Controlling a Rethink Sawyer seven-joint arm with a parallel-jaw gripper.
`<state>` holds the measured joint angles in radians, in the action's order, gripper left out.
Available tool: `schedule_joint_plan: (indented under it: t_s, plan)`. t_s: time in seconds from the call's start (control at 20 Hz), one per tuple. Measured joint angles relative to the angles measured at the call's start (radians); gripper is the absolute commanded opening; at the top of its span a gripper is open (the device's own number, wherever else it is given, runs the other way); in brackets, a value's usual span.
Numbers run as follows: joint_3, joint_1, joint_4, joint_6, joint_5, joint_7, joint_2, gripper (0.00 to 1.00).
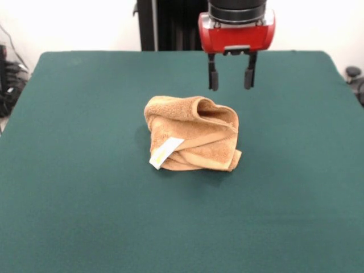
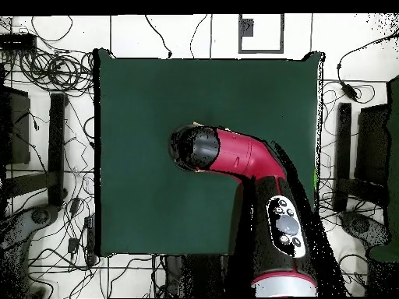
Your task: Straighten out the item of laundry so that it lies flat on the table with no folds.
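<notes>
The orange-tan terry towel [image 1: 192,133] lies crumpled in a folded heap near the middle of the dark green table [image 1: 79,187]. Its white care label with yellow print [image 1: 165,152] sticks out at the heap's front left. My gripper [image 1: 231,86] hangs open and empty just above the heap's far right side, its two black fingers [image 1: 212,77] apart and clear of the cloth. In the overhead view the red and black arm [image 2: 238,152] covers the towel, so only a sliver of it shows by the arm's head; the table [image 2: 140,117] spreads around it.
The robot's black pedestal [image 1: 170,25] stands at the table's far edge. In the overhead view cables [image 2: 54,70] and dark equipment stands [image 2: 343,156] lie on the floor along both sides of the table.
</notes>
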<state>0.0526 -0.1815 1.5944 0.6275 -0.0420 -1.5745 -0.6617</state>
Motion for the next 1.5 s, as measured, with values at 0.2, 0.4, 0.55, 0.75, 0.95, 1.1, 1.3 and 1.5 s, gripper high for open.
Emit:
schedule_joint_plan:
  t_s: [0.2, 0.4, 0.55, 0.75, 0.95, 1.1, 1.3, 1.5]
  plan:
    - [0.000, 0.000, 0.000, 0.000, 0.000, 0.000, 0.002, 1.00]
    - [0.000, -0.004, 0.000, 0.000, 0.000, 0.000, 0.003, 1.00]
    - [0.000, -0.012, 0.000, 0.000, 0.000, 0.000, 0.004, 1.00]
    - [0.000, -0.026, 0.000, -0.006, 0.000, 0.000, 0.004, 1.00]
    - [0.000, -0.039, 0.000, -0.024, 0.000, 0.000, 0.005, 1.00]
    - [-0.002, -0.046, 0.000, -0.043, 0.000, 0.000, 0.008, 1.00]
    - [-0.013, -0.047, 0.000, -0.080, 0.000, 0.000, 0.020, 1.00]
    - [-0.029, -0.046, 0.001, -0.130, 0.000, 0.000, 0.039, 1.00]
